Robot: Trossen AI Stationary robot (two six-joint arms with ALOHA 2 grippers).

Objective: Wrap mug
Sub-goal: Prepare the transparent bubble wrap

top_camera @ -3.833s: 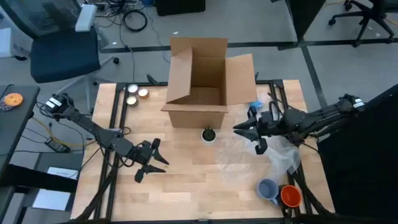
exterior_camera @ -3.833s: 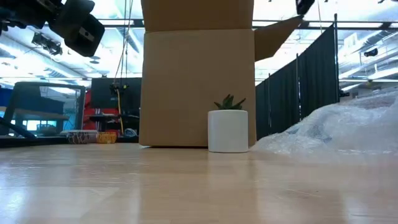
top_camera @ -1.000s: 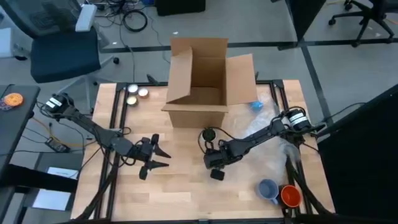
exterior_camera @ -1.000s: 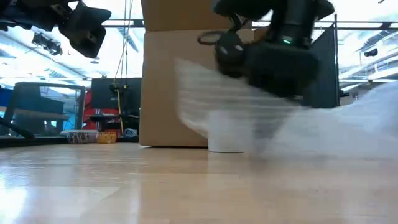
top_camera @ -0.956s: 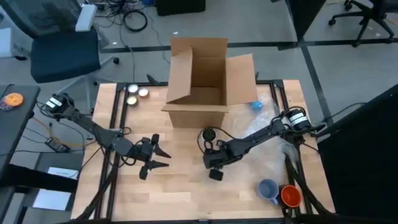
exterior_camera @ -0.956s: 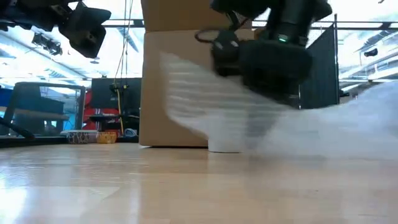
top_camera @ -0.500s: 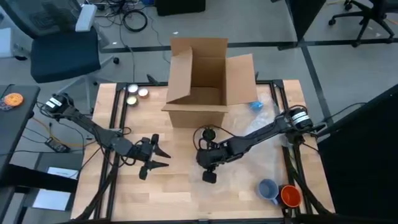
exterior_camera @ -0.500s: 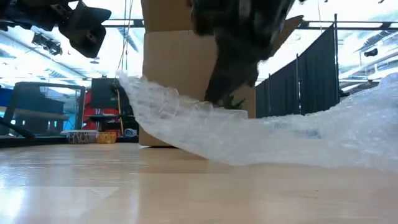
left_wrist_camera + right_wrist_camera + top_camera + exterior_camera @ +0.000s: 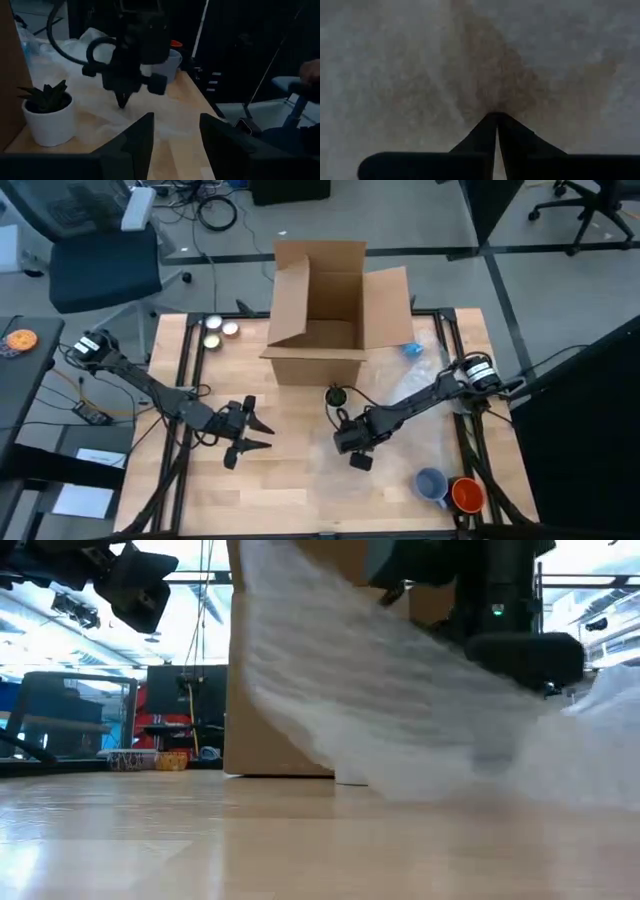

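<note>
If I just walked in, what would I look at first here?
Probably the right hand in the middle of the table, pinched shut on a big see-through sheet of bubble wrap and lifting it. Just behind stands a tall open cardboard box, with a little plant in a white pot in front of it. The left hand waits open off to the side.

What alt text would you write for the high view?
From above, the right hand pinches a clear bubble wrap sheet on a wooden table, before an open cardboard box. The left hand waits open; blue mug sits untouched.
</note>
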